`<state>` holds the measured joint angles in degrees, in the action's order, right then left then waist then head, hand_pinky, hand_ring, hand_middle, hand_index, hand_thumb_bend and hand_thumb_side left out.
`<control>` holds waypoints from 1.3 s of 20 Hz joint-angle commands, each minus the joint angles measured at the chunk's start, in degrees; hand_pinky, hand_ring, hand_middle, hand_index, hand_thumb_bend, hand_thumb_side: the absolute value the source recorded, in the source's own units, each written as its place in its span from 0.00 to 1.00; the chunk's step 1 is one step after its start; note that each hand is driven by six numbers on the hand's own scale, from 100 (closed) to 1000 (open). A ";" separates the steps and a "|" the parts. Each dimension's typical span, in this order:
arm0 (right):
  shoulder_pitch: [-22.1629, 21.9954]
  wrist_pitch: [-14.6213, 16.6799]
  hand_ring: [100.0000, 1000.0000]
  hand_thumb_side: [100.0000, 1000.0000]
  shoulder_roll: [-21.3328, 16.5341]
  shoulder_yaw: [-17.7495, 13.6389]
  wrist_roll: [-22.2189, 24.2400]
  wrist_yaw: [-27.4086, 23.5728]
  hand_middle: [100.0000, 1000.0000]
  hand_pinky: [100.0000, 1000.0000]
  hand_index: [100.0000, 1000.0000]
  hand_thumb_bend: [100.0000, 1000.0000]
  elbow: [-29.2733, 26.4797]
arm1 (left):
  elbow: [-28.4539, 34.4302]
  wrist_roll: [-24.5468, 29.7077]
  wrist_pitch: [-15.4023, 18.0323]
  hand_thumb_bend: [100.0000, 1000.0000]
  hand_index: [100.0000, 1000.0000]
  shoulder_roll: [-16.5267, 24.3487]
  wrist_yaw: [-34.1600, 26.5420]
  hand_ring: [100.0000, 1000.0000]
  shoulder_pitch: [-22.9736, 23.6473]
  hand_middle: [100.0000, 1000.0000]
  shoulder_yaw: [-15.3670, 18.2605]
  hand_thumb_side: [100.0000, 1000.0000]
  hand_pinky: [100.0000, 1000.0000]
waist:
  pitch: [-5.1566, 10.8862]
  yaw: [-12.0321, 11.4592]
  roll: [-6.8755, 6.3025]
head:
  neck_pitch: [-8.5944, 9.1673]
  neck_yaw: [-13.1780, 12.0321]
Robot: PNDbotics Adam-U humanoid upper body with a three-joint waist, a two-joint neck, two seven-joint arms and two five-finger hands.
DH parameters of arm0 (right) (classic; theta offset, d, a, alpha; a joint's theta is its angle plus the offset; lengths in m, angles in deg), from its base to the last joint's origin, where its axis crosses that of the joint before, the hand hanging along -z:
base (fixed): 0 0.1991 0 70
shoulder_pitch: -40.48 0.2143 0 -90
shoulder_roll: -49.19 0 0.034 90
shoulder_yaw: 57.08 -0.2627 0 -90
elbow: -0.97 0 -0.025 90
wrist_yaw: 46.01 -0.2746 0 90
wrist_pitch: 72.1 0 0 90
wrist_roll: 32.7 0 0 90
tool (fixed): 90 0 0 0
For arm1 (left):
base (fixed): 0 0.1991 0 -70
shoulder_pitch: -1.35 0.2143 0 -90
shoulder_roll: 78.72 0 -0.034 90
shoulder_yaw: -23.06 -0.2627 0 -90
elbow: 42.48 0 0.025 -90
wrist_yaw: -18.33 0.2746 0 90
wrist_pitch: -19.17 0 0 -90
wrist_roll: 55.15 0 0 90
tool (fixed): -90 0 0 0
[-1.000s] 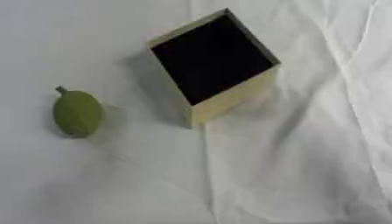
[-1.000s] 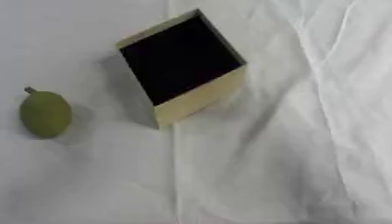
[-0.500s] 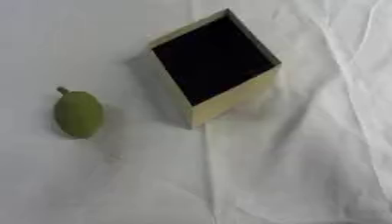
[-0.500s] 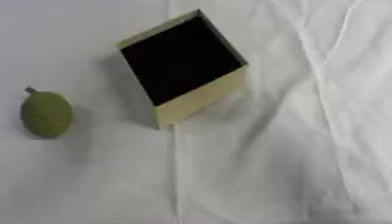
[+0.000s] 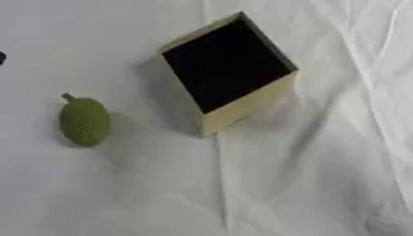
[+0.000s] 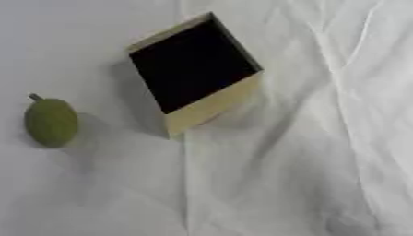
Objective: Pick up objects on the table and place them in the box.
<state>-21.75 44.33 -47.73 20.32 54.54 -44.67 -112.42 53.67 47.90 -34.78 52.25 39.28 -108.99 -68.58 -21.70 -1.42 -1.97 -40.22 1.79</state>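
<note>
White cloth covers the tabletop. Green fruit, near the left edge, should be grasped around its middle, then lowered into the box. Only a dark fingertip of the left hand is seen, at the left edge, so finger state cannot be told.

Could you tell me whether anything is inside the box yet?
Nothing shows inside the box; its interior is uniformly dark, so a dark item could go unseen. The green fruit lies outside on the white cloth.
</note>
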 commanded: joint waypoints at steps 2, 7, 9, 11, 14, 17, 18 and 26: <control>0.91 -0.03 0.84 0.29 -0.73 0.12 0.46 -0.43 0.62 0.83 0.73 0.00 -1.20 | -1.05 2.69 -0.09 0.42 0.91 1.47 -1.17 0.96 -3.41 0.81 -1.38 0.33 0.82 | 1.45 0.14 -0.06 | 0.63 -0.58; 0.90 -0.15 0.84 0.30 -0.62 0.21 0.87 -0.58 0.62 0.83 0.73 0.00 -1.20 | -5.61 7.28 0.60 0.43 0.93 -0.40 -1.86 0.98 -7.01 0.83 -2.80 0.28 0.83 | 1.48 0.29 -0.12 | 0.87 -1.00; 0.90 -0.20 0.84 0.30 -0.58 0.24 0.95 -0.66 0.62 0.83 0.73 0.00 -1.20 | -6.57 9.37 1.24 0.45 0.94 -0.91 -2.52 0.99 -7.88 0.83 -3.57 0.27 0.83 | 1.47 0.37 -0.17 | 0.91 -1.11; 0.94 -0.24 0.84 0.31 -0.50 0.33 1.11 -0.73 0.61 0.83 0.73 0.00 -1.20 | -6.98 11.51 1.68 0.44 0.94 -1.37 -3.03 0.99 -8.77 0.83 -4.54 0.28 0.84 | 1.46 0.42 -0.21 | 0.90 -1.21; 1.00 -0.25 0.84 0.31 -0.34 0.47 1.35 -0.87 0.61 0.83 0.73 0.00 -1.20 | -7.14 13.91 1.83 0.45 0.93 -2.18 -3.61 0.99 -10.17 0.83 -5.85 0.28 0.83 | 1.50 0.49 -0.24 | 0.92 -1.38; 1.02 -0.30 0.84 0.31 -0.22 0.58 1.55 -0.99 0.61 0.83 0.73 0.00 -1.20 | -7.32 15.85 1.73 0.45 0.93 -3.24 -4.13 1.00 -11.59 0.83 -7.07 0.26 0.83 | 1.53 0.55 -0.24 | 0.93 -1.57; 1.01 -0.31 0.84 0.31 -0.19 0.60 1.61 -1.03 0.61 0.83 0.73 0.00 -1.20 | -7.47 16.52 1.67 0.45 0.93 -3.57 -4.27 1.00 -12.00 0.83 -7.45 0.26 0.83 | 1.54 0.57 -0.24 | 0.92 -1.63; 0.85 -0.54 0.84 0.32 0.16 0.75 2.12 -1.25 0.61 0.83 0.73 0.00 -1.20 | -9.63 21.53 0.18 0.45 0.91 -7.06 -5.03 1.00 -15.95 0.81 -10.04 0.26 0.83 | 1.53 0.72 -0.29 | 0.81 -1.96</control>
<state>-21.36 43.65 -46.74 21.18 56.34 -45.59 -112.42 44.05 65.27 -37.79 44.14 34.73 -124.07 -78.66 -21.54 -0.71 -2.19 -39.73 0.04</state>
